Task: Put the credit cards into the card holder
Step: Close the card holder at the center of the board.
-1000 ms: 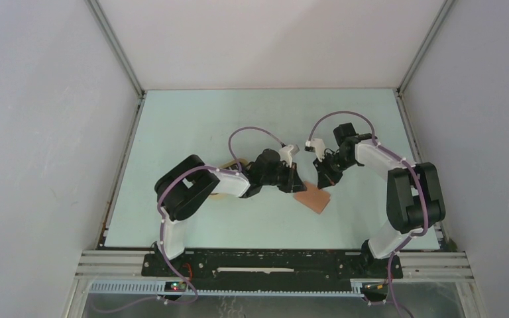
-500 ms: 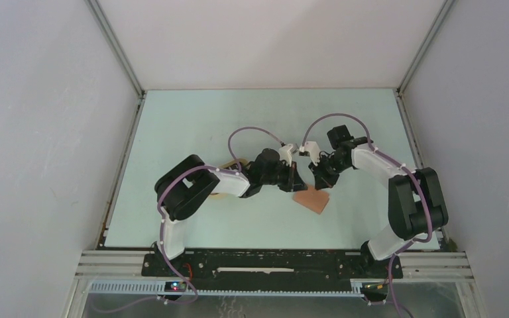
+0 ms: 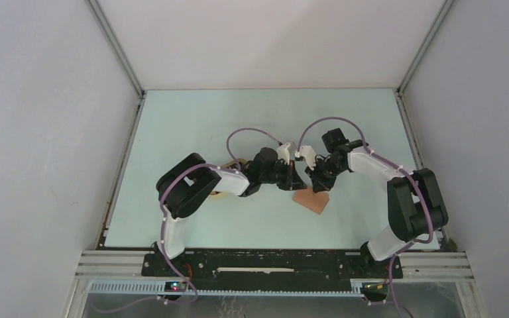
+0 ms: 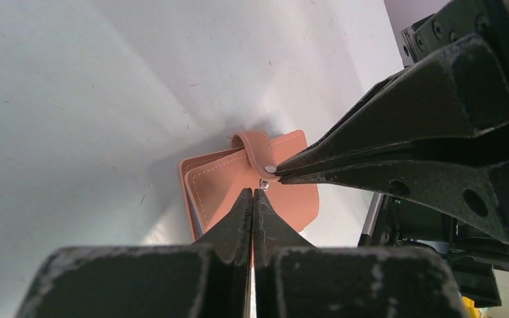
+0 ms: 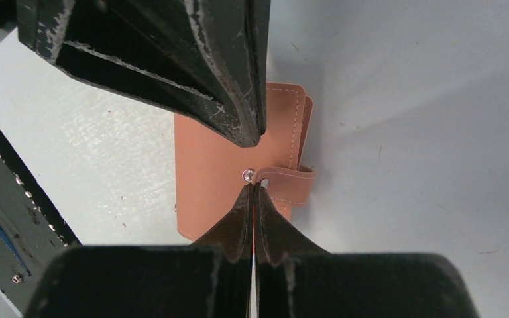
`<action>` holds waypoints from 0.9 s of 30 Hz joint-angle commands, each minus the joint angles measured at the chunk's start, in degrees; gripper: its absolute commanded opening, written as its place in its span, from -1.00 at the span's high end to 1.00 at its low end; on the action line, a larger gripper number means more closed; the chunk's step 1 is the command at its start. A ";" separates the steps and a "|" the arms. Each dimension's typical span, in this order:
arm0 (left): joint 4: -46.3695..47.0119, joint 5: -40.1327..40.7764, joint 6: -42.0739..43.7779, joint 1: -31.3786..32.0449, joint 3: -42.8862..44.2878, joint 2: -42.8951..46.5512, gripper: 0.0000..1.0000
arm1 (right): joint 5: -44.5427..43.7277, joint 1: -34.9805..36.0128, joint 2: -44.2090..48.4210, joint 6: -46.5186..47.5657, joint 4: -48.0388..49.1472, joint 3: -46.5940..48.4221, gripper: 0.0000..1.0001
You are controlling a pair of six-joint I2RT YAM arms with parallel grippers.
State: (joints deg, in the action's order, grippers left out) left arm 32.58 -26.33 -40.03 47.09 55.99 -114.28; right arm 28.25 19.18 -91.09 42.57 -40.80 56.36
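Bench scene seen from the near edge, near to far. Both arm bases stand at the near rail; past them the card holder [image 3: 311, 199] lies folded on the bench [image 3: 192, 126], right of centre, its reddish-brown cover up; the left wrist view shows its snap tab [image 4: 255, 149] looped over one edge, with a metal stud [image 4: 264, 184] bare on the cover just beside the tab's end, so the snap looks undone or nearly so.

Directly over the holder the two grippers meet tip to tip; the left gripper [image 3: 296, 180] is closed with nothing between its fingers, its point just beside the stud; the right gripper [image 3: 315, 185] is likewise closed and empty, its point at the tab's end. Whether either tip actually presses the leather cannot be told.

Change over the last second: the right arm has shifted and turned only slightly, its gripper already beside the left one above the tab; the left gripper has finished closing; the holder has hardly moved.

Meaning for the task: the work appears to be at the opening step, the tab being worked free; the holder is not yet spread and no pocket shows.

Farther left, a tan tray [image 3: 217, 194] sits partly hidden behind the left arm; no credit cards are visible in any view.
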 commanded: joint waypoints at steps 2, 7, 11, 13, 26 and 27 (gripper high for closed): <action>2.97 -1.36 -0.91 -0.42 -1.27 -0.49 1.00 | -0.25 1.04 3.20 1.46 0.81 -0.65 1.00; 2.93 -1.29 -1.18 -0.52 -1.33 -0.58 1.00 | -0.22 1.38 3.59 1.89 0.56 -0.86 1.00; 2.93 -1.20 -1.28 -0.60 -1.33 -0.57 1.00 | -0.59 2.18 3.68 2.16 0.57 -1.18 1.00; 2.93 -1.20 -1.28 -0.61 -1.34 -0.57 1.00 | -1.20 2.81 3.51 2.17 0.69 -1.25 1.00; 2.84 0.15 -2.01 -0.90 -1.88 -0.53 1.00 | -3.69 5.11 3.29 2.46 1.37 -1.84 1.00; 2.84 0.44 -2.18 -1.01 -2.10 -0.44 1.00 | -3.84 5.22 3.36 2.44 1.53 -1.95 1.00</action>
State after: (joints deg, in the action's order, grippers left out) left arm 33.41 -26.22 -41.12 46.72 55.68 -114.52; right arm 25.10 23.20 -89.54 43.88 -39.90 55.05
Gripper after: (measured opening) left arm 0.005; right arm 0.006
